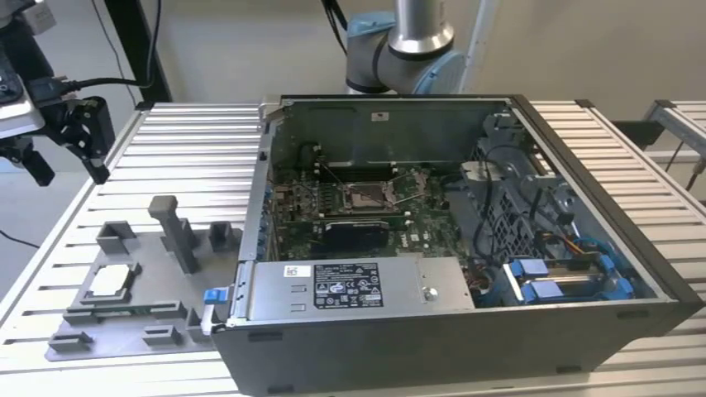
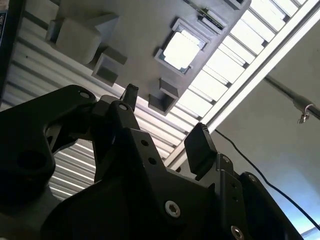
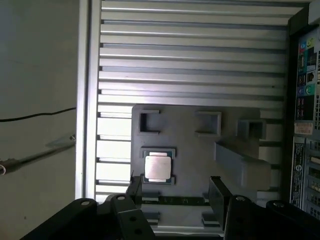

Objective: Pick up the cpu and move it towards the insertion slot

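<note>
In the exterior view, the cpu (image 1: 111,281) lies flat in a square pocket of the grey plate (image 1: 165,318), on the side of the plate away from the computer case (image 1: 464,331). The gripper (image 1: 69,175) hangs in the air past the plate's far corner, toward the exterior view's left, well above the plate and touching nothing. Its 2 fingers are spread and hold nothing. The socket (image 1: 364,196) sits inside the case, on the other side of the plate from the gripper, well apart from the cpu.

In the second wrist view, the gripper (image 2: 165,122) looks down on the plate (image 2: 135,30) at a slant. The cpu (image 2: 181,50) shows bright in its pocket, beyond the tips, with open air between it and them. The fingers (image 2: 200,145) stand wide apart.

In the first wrist view, the cpu (image 3: 157,166) is in its pocket on the plate (image 3: 190,150), just ahead of the gripper (image 3: 176,192). It lies off-centre in the gap, close to 1 of the fingers (image 3: 218,192) and further from the other. The chip is square, so it has no long axis. Its edges look roughly square to the line between the 2 tips.
</note>
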You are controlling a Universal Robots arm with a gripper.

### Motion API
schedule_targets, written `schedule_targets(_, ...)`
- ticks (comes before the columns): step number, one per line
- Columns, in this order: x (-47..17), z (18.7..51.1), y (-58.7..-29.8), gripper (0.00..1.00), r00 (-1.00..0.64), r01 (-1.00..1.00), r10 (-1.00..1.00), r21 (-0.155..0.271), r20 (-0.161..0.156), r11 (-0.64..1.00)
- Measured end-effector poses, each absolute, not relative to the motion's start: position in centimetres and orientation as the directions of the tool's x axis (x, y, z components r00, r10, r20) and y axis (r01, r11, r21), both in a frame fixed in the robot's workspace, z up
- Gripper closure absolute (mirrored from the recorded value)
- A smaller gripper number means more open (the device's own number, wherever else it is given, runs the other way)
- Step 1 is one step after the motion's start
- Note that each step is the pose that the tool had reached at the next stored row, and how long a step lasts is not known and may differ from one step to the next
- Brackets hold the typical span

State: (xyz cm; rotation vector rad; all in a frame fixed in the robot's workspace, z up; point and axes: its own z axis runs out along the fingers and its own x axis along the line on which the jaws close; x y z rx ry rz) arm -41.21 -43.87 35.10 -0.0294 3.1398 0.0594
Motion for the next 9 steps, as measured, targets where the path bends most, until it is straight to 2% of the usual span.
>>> schedule_targets(9,-41.21,34.17,-43.85,0.00,-1.000,-0.019,-0.019,0.037,-0.002,0.999)
